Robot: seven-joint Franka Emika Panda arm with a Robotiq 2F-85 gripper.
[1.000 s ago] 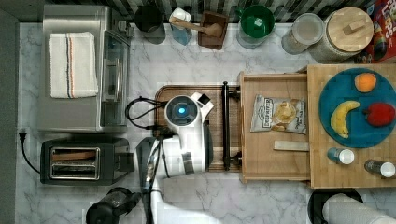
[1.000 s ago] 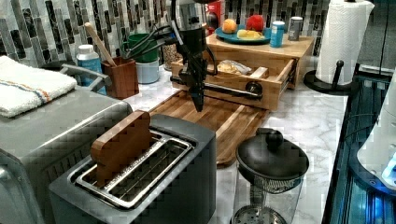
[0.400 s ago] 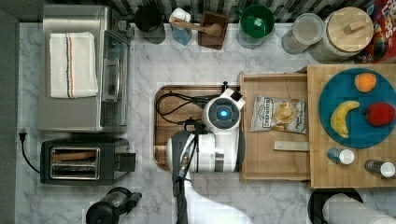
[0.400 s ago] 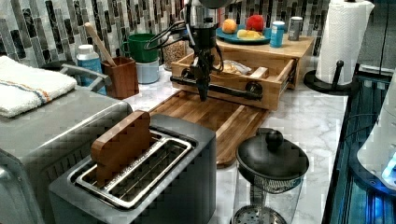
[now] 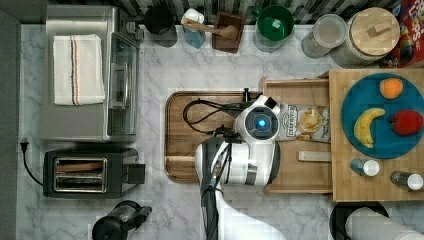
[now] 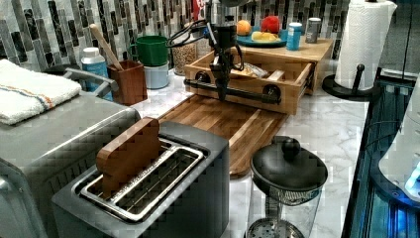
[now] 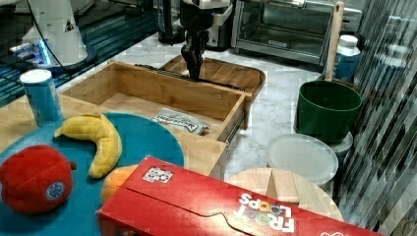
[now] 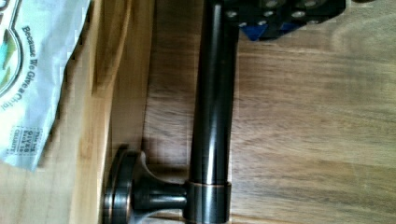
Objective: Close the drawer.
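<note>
You can read "FROOT LOOPS" in white letters on the red cereal box [image 7: 221,206] lying nearest the camera in the right view. The same box [image 5: 411,30] shows part of that word at the far right edge of the top view. In the wrist view, the pale snack bag [image 8: 32,70] in the drawer [image 8: 100,140] carries the words "Because We Give a Chip" along its edge. The bag's [image 7: 179,121] other printing is too small for you to make out.
</note>
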